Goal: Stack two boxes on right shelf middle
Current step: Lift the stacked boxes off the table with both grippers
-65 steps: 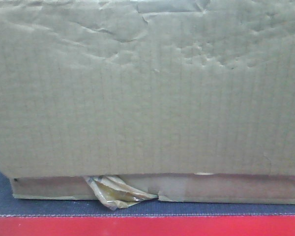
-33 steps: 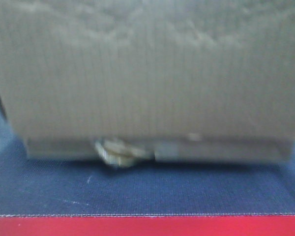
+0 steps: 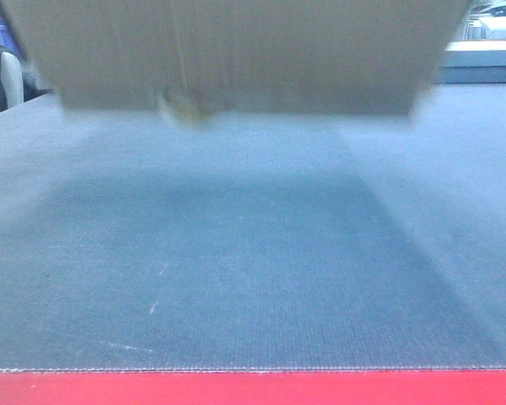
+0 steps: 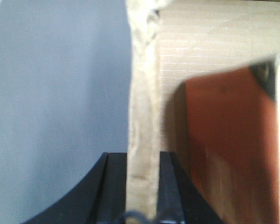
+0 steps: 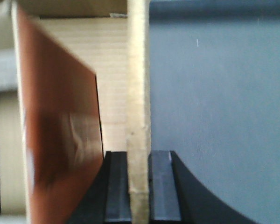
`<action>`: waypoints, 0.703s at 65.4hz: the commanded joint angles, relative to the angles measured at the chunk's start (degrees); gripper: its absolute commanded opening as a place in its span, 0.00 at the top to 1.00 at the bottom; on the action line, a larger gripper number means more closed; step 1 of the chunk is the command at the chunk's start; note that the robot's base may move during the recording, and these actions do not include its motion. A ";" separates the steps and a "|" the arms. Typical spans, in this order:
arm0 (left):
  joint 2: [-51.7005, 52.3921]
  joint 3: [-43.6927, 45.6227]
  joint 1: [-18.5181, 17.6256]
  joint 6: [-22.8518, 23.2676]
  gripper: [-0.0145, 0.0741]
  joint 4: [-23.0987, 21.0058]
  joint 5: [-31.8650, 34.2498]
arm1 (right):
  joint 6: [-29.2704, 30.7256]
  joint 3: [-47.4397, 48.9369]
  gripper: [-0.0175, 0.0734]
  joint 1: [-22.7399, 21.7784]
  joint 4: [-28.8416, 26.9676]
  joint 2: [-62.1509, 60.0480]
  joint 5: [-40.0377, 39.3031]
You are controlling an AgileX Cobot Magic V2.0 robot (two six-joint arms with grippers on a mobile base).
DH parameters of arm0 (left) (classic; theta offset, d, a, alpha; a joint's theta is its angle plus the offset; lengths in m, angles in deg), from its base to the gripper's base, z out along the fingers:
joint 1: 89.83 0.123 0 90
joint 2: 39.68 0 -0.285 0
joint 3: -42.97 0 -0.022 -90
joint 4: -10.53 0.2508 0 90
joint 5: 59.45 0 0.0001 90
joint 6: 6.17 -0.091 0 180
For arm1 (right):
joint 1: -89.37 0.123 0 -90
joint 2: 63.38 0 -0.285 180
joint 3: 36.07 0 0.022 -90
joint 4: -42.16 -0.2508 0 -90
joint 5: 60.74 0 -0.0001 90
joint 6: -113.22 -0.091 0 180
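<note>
Grey felt tabletop below cardboard box

Brown box atop flatter tape-tagged box, both blurred, above tabletop

left gripper: jaws clamped on box wall | right gripper: jaws clamped on box wall

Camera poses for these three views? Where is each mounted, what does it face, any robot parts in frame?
Front: low at the red near edge of the table, facing across it; blurred box at top; no robot parts.
Left wrist: behind the left claw, looking along its black fingers, which pinch a box wall; table at left.
Right wrist: behind the right claw, mirrored; table at right.
Shared: both wrist views show the box's inside and a reddish-brown flap.
</note>
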 commanded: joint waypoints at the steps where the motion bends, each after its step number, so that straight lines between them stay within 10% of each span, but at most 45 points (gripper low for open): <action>1: 1.31 0.87 0.34 0.51 0.96 4.05 1.30 | -1.24 1.16 0.97 -0.83 5.71 -1.13 -3.42; 46: 1.29 0.87 0.34 0.51 0.96 3.65 4.55 | -1.24 1.16 0.97 -0.83 7.13 -0.79 -4.13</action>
